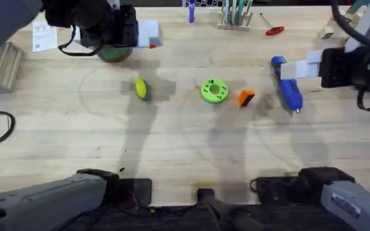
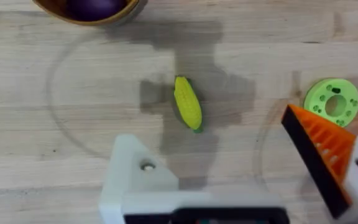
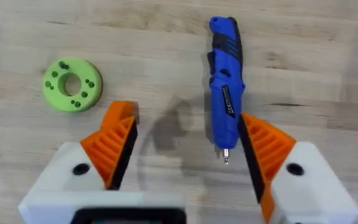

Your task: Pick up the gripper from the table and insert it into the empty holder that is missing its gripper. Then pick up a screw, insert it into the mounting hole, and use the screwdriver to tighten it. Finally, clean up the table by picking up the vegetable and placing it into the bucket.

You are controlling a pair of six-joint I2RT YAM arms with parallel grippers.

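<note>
The small orange wedge-shaped plastic gripper [image 1: 246,98] lies on the pale wooden counter [image 1: 185,154], just beside the green round disc with holes [image 1: 214,90] and between that disc and the blue pen-shaped electric screwdriver [image 1: 290,90]. The screwdriver lies flat, its thin metal tip pointing toward the arms' bases.

In the right wrist view the right end effector [image 3: 182,158] hangs above the counter, released, both white mounts carrying orange ribbed pads [image 3: 114,146]; the screwdriver [image 3: 224,93] lies near one pad, and whether they touch cannot be told. The green disc [image 3: 72,83] lies well apart from it.

In the left wrist view the left end effector [image 2: 241,168] is spread wide. One side is the white blocky plastic holder [image 2: 135,177] with a small dark hole and no pad; the other bears an orange ribbed pad.

The small yellow oval toy vegetable with a green edge [image 1: 140,88] lies on the counter near the green disc. The small round bucket with a brown rim [image 1: 115,54] stands farther back, partly covered by the left arm; a dark purple item [image 2: 92,7] sits inside it.
</note>
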